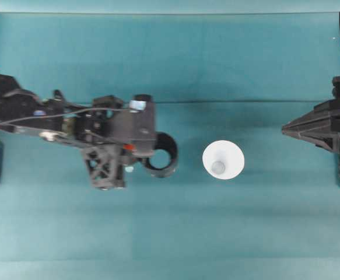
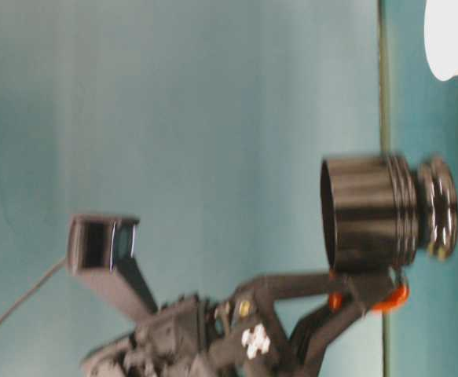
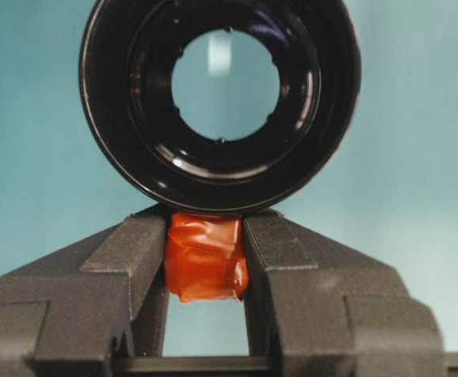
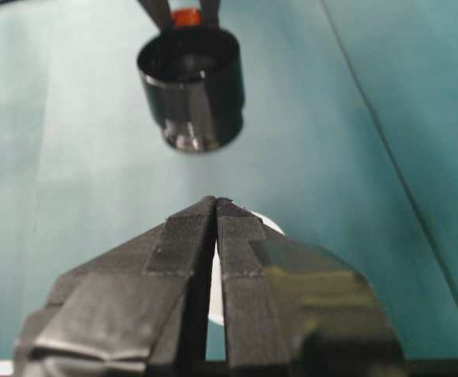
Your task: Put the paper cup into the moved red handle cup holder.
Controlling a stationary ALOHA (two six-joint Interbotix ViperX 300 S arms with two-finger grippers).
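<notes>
Left end effector (image 3: 205,259) pinching the red handle cup holder (image 3: 221,102); right end effector (image 4: 215,206) pressed together.

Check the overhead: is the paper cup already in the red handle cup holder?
No, the paper cup sits on the table apart from the red handle cup holder.

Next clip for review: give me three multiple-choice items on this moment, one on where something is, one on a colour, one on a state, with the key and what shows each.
1. Where does the paper cup stand relative to the red handle cup holder in the overhead view?
A. Left of it
B. Right of it, apart
C. Inside it

2. What colour is the handle tab between the left gripper's fingers?
A. Orange-red
B. Blue
C. White

3. How is the right gripper?
A. Shut on the cup
B. Wide open
C. Shut, holding nothing

Key: B, bare table separates them; A, the left wrist view shows it clamped between the fingers; C, its fingers meet with nothing between.
</notes>
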